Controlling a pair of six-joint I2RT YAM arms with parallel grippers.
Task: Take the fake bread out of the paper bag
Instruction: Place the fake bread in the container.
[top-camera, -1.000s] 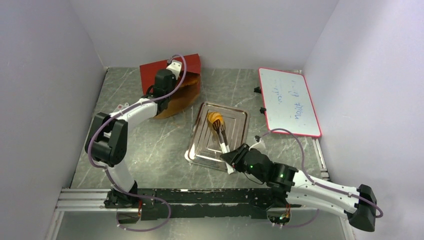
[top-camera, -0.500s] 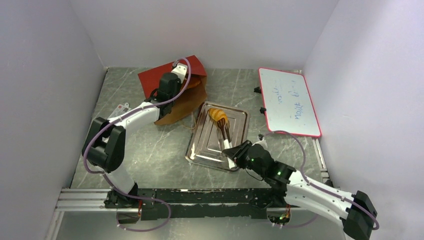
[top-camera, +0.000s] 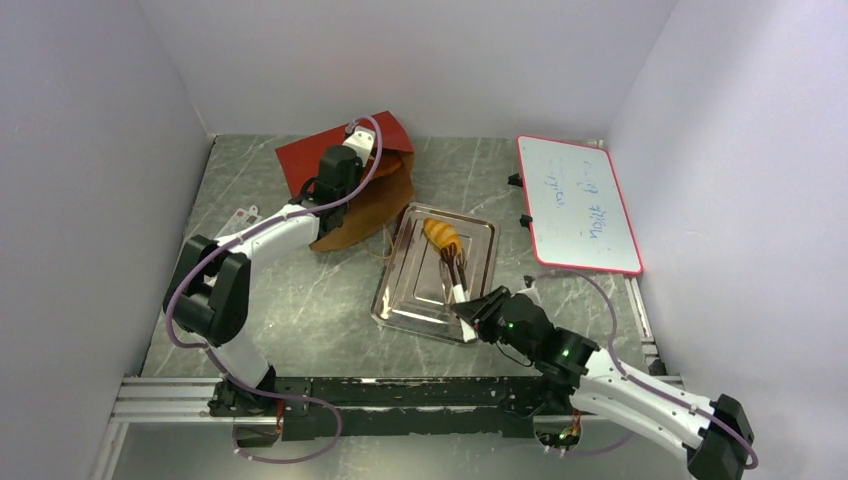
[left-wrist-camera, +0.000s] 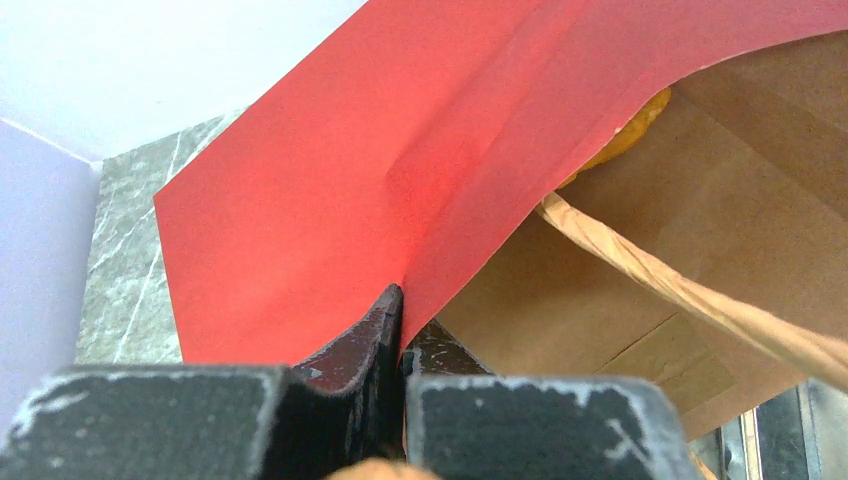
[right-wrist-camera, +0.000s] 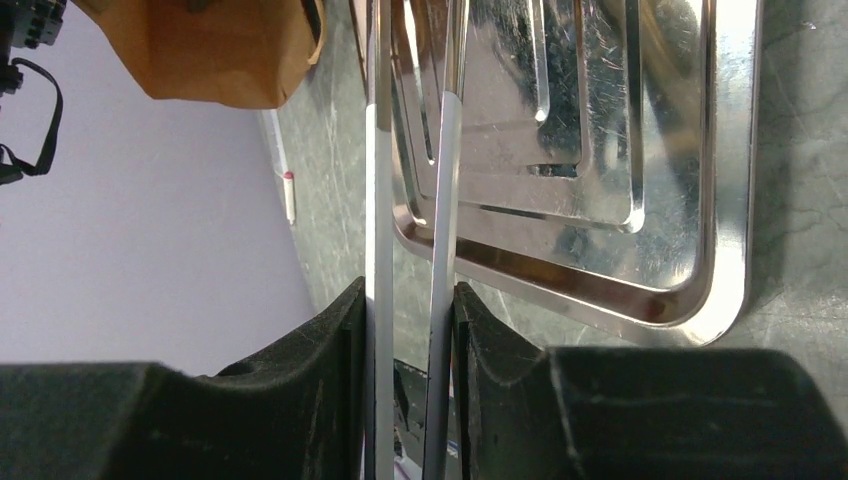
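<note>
Inside the paper bag (left-wrist-camera: 400, 150), one fake bread (left-wrist-camera: 632, 128) shows only a sliver behind its red edge.

plain pale lavender walls (top-camera: 420, 60) enclose a dark grey marbled tabletop (top-camera: 300, 290), evenly lit.

Paper bag (top-camera: 300, 162): rust-red outside, brown kraft inside. Fake bread (top-camera: 441, 233) golden-orange. Tray (top-camera: 415, 282) silver. Tongs (top-camera: 456, 286) white-handled. Whiteboard (top-camera: 578, 200) white w/ red frame. Worktop (top-camera: 300, 300) dk grey, white-veined marble.
</note>
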